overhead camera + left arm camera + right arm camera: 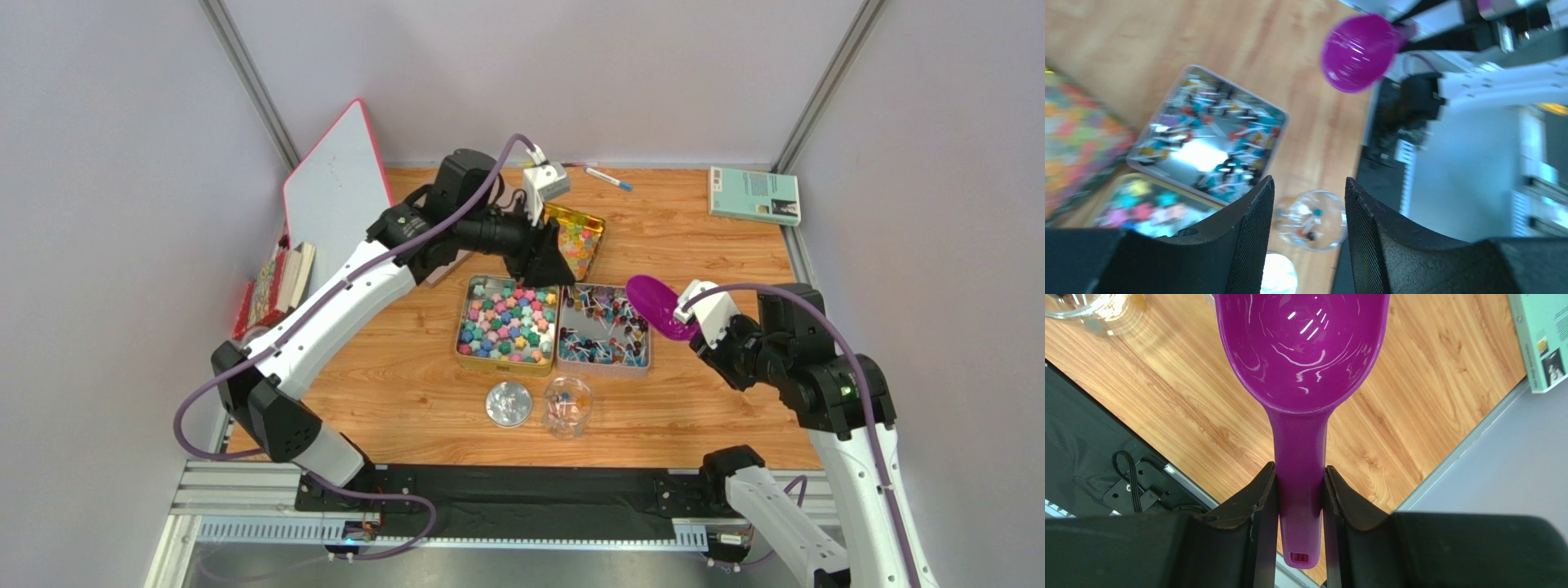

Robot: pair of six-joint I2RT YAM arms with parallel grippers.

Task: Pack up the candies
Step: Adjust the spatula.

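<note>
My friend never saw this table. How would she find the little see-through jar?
Start at the wooden table and find the silver tin of wrapped candies in its middle. Just in front of it, toward the near edge, stands the jar, with a flat shiny lid at its left. It's the only see-through thing there.

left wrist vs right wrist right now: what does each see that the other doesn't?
Left wrist only: the silver tray of wrapped candies, the gold tray of pastel candies, a round lid, and the open left gripper.
Right wrist only: the teal book.
Both: the right gripper shut on the handle of the purple scoop, whose bowl is empty, the glass jar and the wooden table.
</note>
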